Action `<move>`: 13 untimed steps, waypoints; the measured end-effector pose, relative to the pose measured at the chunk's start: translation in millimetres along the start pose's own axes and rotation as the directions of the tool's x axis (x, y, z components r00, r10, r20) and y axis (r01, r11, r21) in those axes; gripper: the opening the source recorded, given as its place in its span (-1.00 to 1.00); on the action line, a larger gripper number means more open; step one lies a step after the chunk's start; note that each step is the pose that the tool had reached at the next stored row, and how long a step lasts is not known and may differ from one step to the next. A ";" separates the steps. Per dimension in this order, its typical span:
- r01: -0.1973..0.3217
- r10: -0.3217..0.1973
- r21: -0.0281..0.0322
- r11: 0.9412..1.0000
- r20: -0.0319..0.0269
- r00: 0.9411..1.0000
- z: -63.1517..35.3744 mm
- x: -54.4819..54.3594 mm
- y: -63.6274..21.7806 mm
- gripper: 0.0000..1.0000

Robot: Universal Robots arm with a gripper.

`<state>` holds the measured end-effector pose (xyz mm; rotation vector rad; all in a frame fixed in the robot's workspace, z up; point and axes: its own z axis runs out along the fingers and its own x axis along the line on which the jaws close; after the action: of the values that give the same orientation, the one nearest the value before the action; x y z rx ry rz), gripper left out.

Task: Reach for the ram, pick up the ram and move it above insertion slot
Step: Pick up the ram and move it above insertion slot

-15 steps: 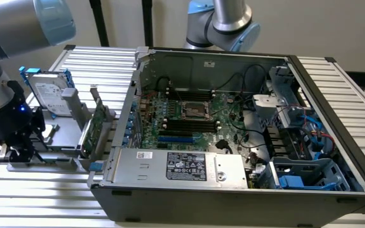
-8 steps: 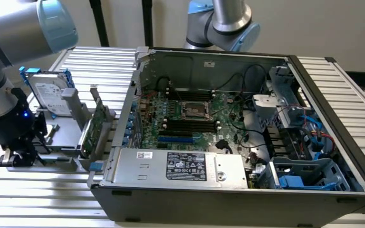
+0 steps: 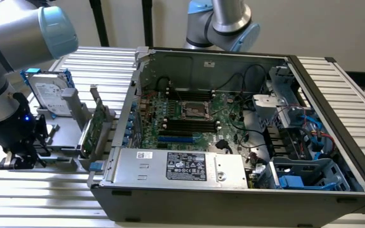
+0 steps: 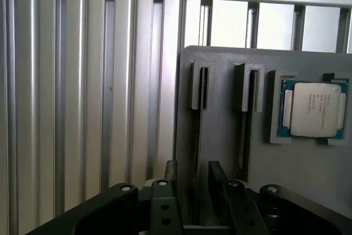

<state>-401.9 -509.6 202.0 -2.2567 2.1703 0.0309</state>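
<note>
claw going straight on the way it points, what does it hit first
Probably the thin ram standing on edge in the gray holder: the open claw straddles its line. Depth is unclear, so the holder itself might come first.

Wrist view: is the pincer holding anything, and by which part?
Nothing held. The open black pincer straddles the thin ram stick standing edge-on in a slot of the grey plastic holder.

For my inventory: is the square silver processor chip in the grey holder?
Yes, the silver chip sits framed in the grey holder.
</note>
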 end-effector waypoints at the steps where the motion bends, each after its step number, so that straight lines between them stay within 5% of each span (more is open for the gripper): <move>1: 0.000 0.000 0.000 1.000 0.001 1.000 0.8 -0.1 0.4 -0.27; 13: 0.000 0.000 -0.012 1.000 0.003 1.000 5.7 -4.5 1.2 -0.27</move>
<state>-403.3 -505.1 196.4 -2.2612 2.1750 0.0474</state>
